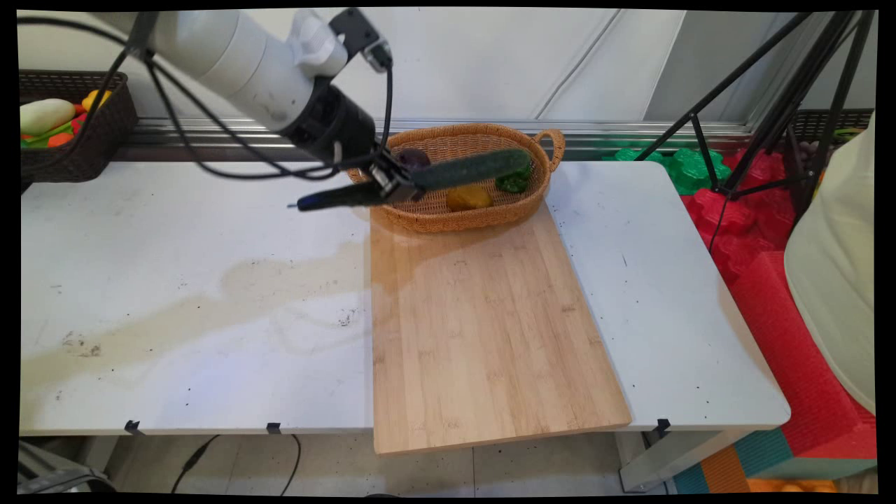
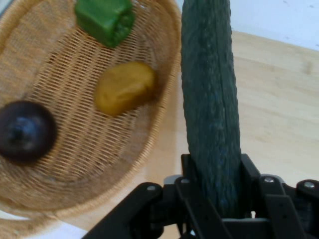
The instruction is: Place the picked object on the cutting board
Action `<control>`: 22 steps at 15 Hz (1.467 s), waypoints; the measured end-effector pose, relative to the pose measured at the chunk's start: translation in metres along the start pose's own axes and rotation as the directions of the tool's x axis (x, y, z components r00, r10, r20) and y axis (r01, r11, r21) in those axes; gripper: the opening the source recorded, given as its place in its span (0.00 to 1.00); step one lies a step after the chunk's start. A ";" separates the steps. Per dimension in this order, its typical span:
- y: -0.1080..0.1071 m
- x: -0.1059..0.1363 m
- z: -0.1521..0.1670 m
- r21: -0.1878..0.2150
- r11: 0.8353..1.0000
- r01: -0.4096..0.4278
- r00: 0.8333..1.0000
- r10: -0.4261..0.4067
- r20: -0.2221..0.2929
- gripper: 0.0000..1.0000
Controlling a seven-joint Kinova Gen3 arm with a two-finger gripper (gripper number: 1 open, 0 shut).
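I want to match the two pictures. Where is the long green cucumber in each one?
Main view: the cucumber is top middle, held level above the wicker basket.
Hand view: the cucumber stands right of centre, between the jaws.
Shared landmark: the yellow potato in the basket.

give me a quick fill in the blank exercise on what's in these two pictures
1. The gripper has its jaws shut on a long dark green ____.
2. The wicker basket rests on the far end of the wooden ____.
3. Beside the green pepper and the dark purple fruit in the basket lies a ____ fruit.

Missing words: cucumber; cutting board; yellow
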 end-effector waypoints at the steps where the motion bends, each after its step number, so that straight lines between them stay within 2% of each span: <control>1: 0.006 -0.005 0.000 -0.006 1.000 -0.002 1.000 0.002 0.001 0.00; 5: 0.020 -0.019 0.012 -0.016 1.000 -0.017 1.000 0.017 -0.001 0.00; 9: 0.022 -0.028 0.034 -0.019 1.000 -0.023 1.000 0.023 0.006 0.00; 22: 0.023 -0.053 0.141 -0.067 0.996 -0.061 0.997 0.063 0.039 0.00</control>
